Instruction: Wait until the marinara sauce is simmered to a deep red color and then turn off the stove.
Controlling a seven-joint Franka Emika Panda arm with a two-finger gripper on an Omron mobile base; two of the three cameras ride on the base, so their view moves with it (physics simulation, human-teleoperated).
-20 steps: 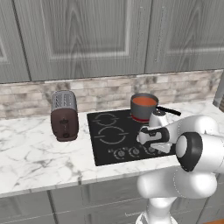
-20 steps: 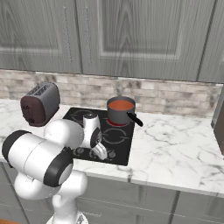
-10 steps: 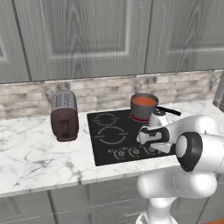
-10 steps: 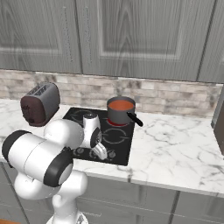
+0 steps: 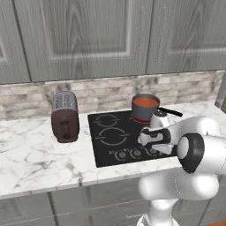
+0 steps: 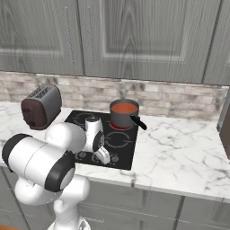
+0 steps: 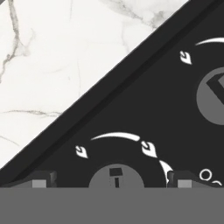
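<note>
The marinara sauce [image 5: 145, 102] [image 6: 124, 108] shows orange-red in a small grey saucepan [image 5: 142, 112] [image 6: 121, 118] with a black handle, on the back right burner of the stove [image 5: 115, 135] [image 6: 83, 118], a black glass cooktop. My gripper [image 5: 149, 142] [image 6: 104, 157] [image 7: 113, 180] hangs low over the front row of knobs, open. In the hand view its two fingertips [image 7: 41, 179] stand either side of a round grey knob [image 7: 116, 176], apart from it. A second knob [image 7: 214, 97] lies at the right edge.
A brown-and-silver toaster [image 5: 65, 115] [image 6: 41, 106] stands left of the cooktop on the white marble counter [image 5: 31, 154] [image 6: 179, 148] [image 7: 52, 57]. Grey cabinets hang above a stone backsplash. A dark object sits at the far right counter edge [image 6: 224, 130].
</note>
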